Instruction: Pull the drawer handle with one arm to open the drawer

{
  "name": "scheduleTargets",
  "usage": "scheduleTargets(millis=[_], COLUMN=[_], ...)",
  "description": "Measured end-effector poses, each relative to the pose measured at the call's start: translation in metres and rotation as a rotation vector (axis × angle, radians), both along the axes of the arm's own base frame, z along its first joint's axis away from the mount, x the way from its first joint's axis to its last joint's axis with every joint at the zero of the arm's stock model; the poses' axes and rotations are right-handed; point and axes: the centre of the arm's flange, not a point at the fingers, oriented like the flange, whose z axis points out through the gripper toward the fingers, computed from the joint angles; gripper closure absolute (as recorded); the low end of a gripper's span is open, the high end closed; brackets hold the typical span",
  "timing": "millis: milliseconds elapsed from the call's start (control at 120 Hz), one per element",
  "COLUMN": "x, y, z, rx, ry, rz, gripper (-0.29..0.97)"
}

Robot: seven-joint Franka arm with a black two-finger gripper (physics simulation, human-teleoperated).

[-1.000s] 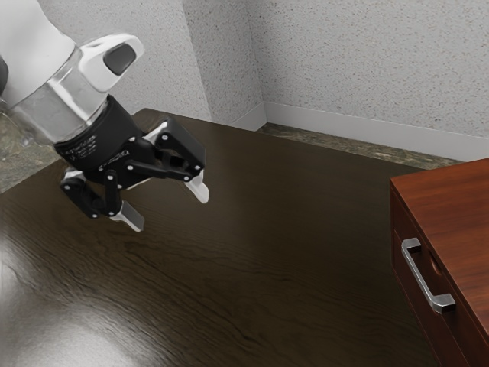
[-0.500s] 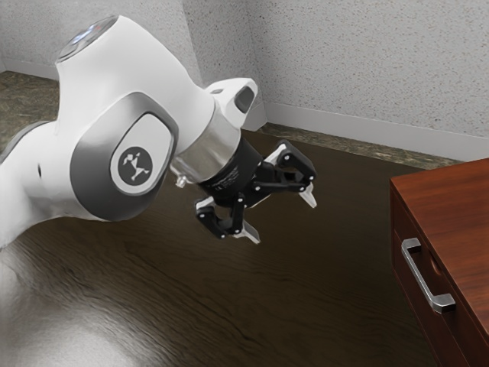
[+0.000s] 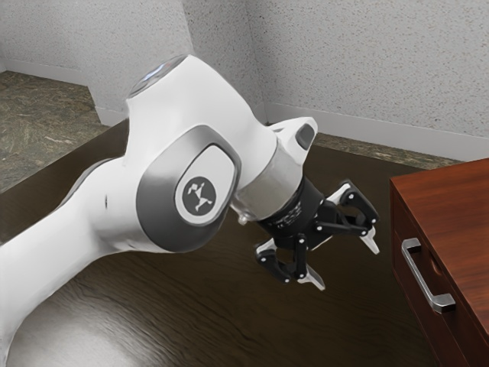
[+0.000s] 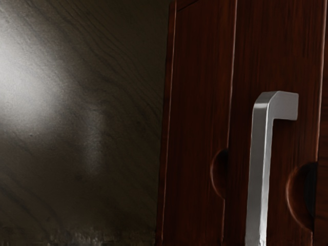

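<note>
Moved: gripper [image 3: 344, 264] now much nearer the drawer handle [image 3: 426, 277] on the right | fingers spread wide; holding nothing | handle untouched; grasp comes next

Bare tabletop [image 3: 348, 332] between the spread pincer [image 3: 344, 264] and the drawer handle [image 3: 426, 277] leaves free passage

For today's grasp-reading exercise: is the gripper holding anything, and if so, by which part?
Nothing is held. The gripper is open, short of the drawer handle and not touching it.
</note>
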Motion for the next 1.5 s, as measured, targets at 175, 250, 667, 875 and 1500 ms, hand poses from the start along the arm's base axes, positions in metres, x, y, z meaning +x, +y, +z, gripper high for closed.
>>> scheduleTargets(millis=[175,250,667,875,1500], x=[0.008,0.021,0.041,0.048,0.055], y=[-0.02,-0.01,-0.032,-0.035,-0.04], z=[-0.012,-0.014,-0.028,-0.036,-0.056], rx=[0.027,0.025,-0.027,-0.018,-0.008], ry=[-0.033,-0.047,-0.069,-0.062,-0.028], rz=[-0.012,0.015,0.003,-0.006,-0.018], gripper=[0.1,0.11,0.24,0.26,0.51])
